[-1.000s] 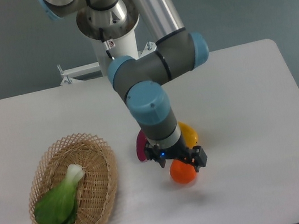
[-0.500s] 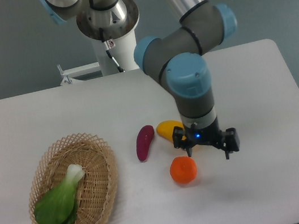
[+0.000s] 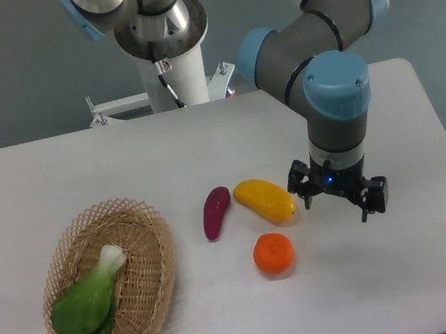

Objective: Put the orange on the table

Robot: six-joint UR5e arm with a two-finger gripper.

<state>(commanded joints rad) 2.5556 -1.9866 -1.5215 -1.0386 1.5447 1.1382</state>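
The orange (image 3: 273,254) sat alone on the white table (image 3: 412,272), just in front of the yellow fruit (image 3: 264,199) and the purple eggplant (image 3: 216,213). The gripper (image 3: 339,201) hung to its right with fingers spread, holding nothing. At far left, a wicker basket (image 3: 160,293) held a bok choy (image 3: 89,301).

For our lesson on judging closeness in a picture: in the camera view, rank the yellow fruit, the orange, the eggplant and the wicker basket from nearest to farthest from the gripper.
From the gripper:
1. Yellow fruit, just to its left in the picture.
2. Orange, lower left, on the table.
3. Eggplant, left of the yellow fruit.
4. Wicker basket, far left.
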